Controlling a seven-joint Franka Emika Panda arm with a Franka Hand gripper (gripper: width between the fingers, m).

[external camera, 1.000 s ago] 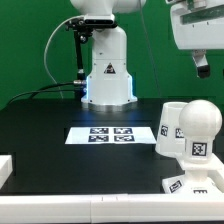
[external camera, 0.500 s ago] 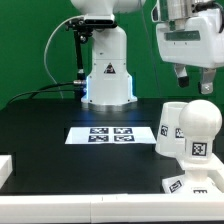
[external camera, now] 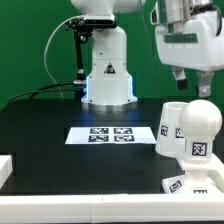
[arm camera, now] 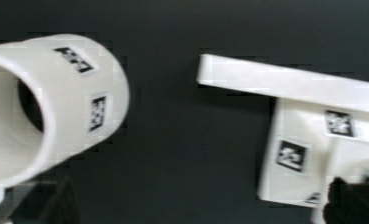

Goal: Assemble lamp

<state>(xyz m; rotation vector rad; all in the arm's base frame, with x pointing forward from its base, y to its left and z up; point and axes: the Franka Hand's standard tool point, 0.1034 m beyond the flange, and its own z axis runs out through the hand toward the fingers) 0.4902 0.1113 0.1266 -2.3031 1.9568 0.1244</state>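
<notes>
Black table (external camera: 60, 110) w/ marker board (external camera: 110, 134) mid. Gripper (external camera: 191, 80) hangs above, fingers apart, holding nothing. Shade (external camera: 169, 127) on its side at exterior view's right, bulb (external camera: 199, 130) touching it; base (external camera: 195, 185) nearer.

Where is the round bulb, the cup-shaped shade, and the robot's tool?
bulb (external camera: 199, 124), exterior view, on its rounded head.
shade (external camera: 169, 126), exterior view, on its side wall.
tool (external camera: 191, 83), exterior view, between its dark fingertips.

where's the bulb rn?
The bulb stands at the exterior view's right edge, just right of the shade, with the base block beneath it and the gripper above.
</notes>
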